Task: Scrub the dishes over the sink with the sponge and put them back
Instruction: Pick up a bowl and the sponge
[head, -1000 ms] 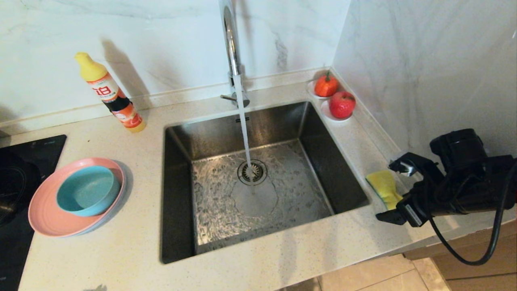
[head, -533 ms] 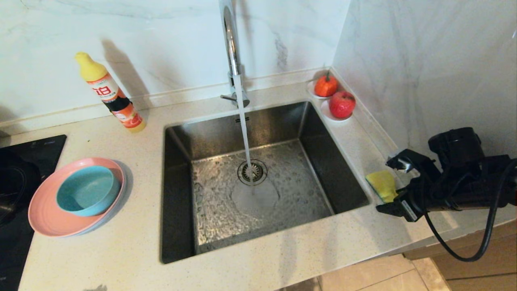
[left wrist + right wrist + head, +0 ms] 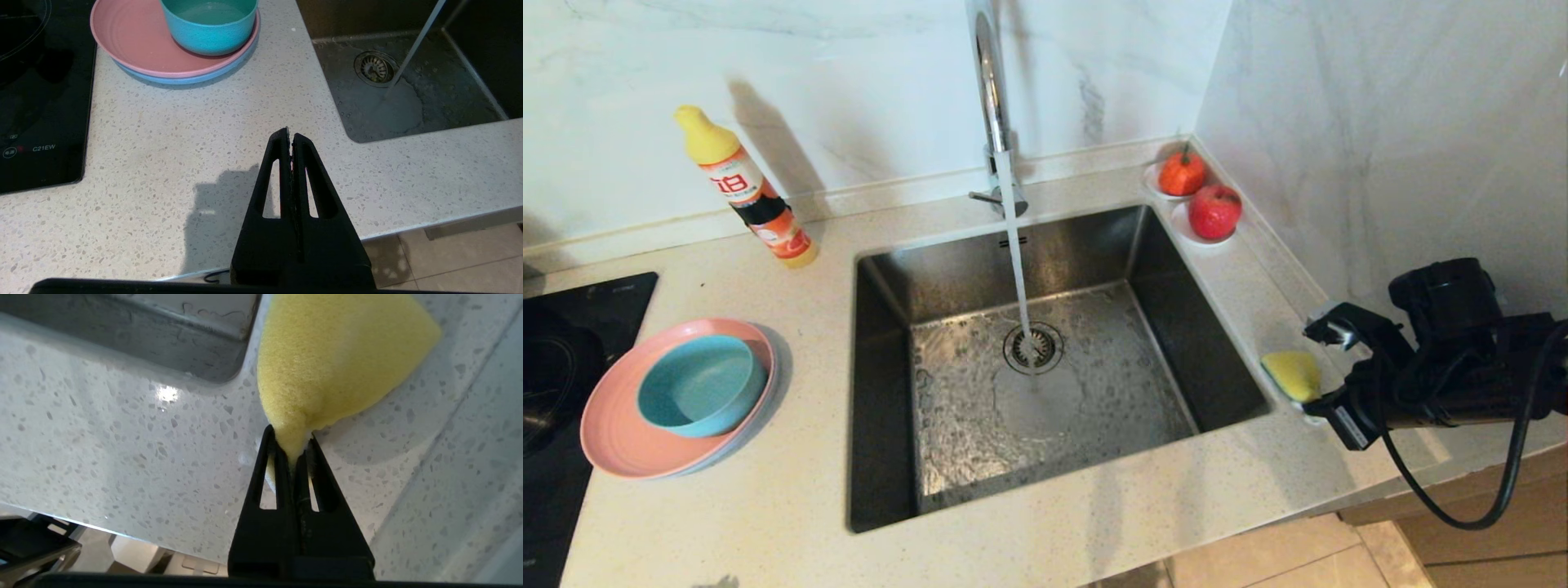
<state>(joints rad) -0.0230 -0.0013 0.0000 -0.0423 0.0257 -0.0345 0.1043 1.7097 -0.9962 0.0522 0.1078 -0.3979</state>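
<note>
Pinching the sponge (image 3: 339,359) at the sink's (image 3: 1241,343) right rim, right gripper (image 3: 291,451) clamps its edge.

The sink (image 3: 890,392) is showing brushed steel, dull grey and streaked, its floor glistening where water is sheeting over it. The tap (image 3: 988,90) is gleaming like polished chrome. The counter (image 3: 768,506) is looking like speckled stone, smooth with a soft sheen. The sponge (image 3: 335,363) is showing porous, matt yellow foam, pinched thin between the right gripper's (image 3: 291,447) matt black plastic fingers. The bowl (image 3: 209,24) and pink plate (image 3: 130,41) are reading as matt, faintly speckled plastic. The hob (image 3: 36,98) is shining like black glass.
</note>
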